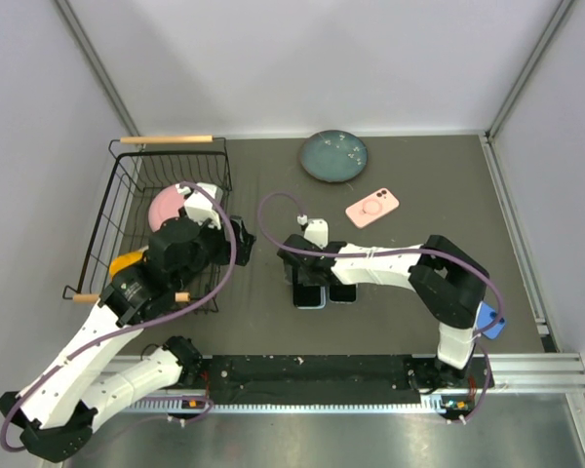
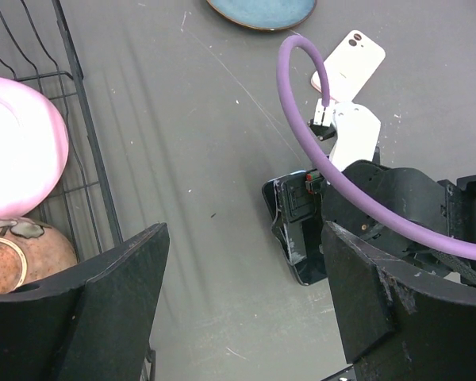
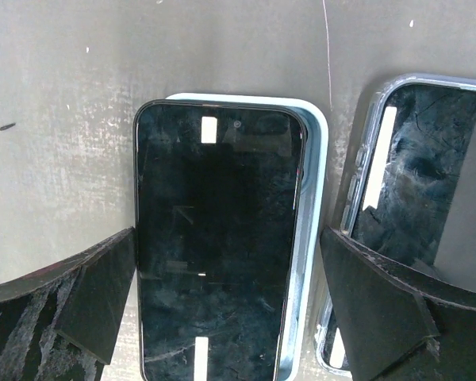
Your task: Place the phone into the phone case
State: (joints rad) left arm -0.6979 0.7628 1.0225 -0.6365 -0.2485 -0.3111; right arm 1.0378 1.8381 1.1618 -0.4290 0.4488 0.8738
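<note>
Phone (image 3: 214, 238) below wide-open right hand (image 3: 232, 298)

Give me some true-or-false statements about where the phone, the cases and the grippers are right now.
1. The right gripper is open over a dark phone. True.
2. A pink plate sits in the basket. True.
3. The pink case lies in the basket. False: it lies on the table, near the blue plate.
4. The left gripper holds a phone. False: it is open and holds nothing.
5. The dark phone lies on a light blue case. True: the case's rim shows along the phone's top and right edges.
</note>
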